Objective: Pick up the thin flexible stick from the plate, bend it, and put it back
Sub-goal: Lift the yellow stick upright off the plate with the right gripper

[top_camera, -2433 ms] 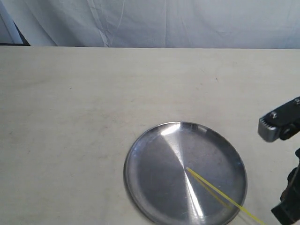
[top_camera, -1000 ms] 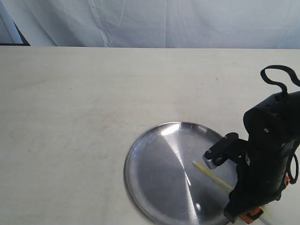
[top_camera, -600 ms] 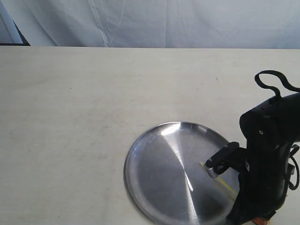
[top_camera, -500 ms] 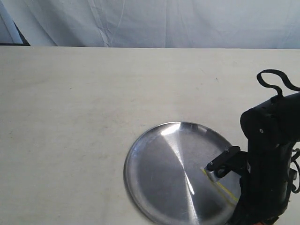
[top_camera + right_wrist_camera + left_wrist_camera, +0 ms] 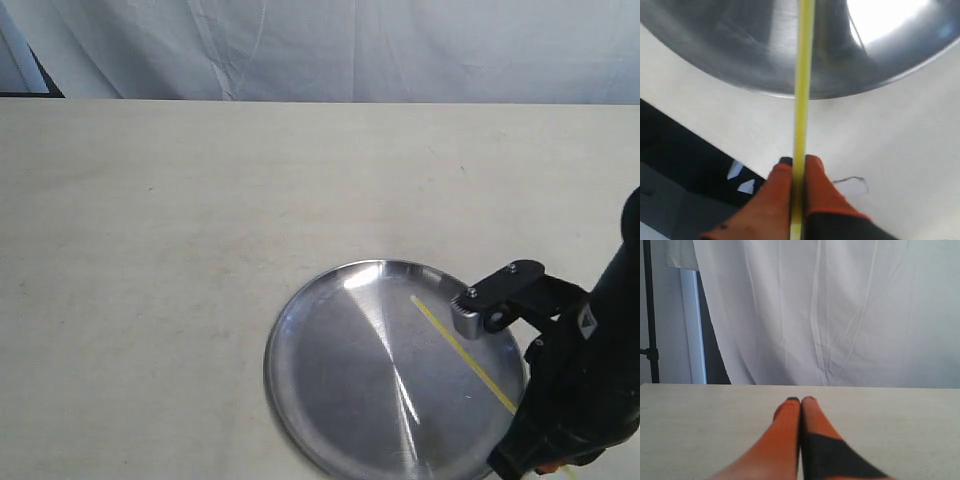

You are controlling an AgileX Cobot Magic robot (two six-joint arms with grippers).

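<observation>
The round silver plate (image 5: 340, 370) lies on the pale table at the lower middle right of the exterior view. The thin yellow-green stick (image 5: 462, 350) slants over the plate's right half, its free end near the plate's upper middle. My right gripper (image 5: 799, 161) is shut on the stick (image 5: 803, 75) near its other end, and the stick runs from the orange fingers out across the plate (image 5: 740, 45). In the exterior view the black right arm (image 5: 580, 400) hides that grip. My left gripper (image 5: 801, 400) is shut on nothing, well above the table, and does not show in the exterior view.
A white cloth (image 5: 330, 45) hangs behind the table's far edge. In the right wrist view the table's near edge and dark floor (image 5: 680, 165) lie just past the plate. The pale table (image 5: 150, 250) stretches left of the plate.
The right arm swung in over the plate's right side, dipped low and closed on the stick. The stick now sits higher and its free end has shifted toward the plate's far side.
</observation>
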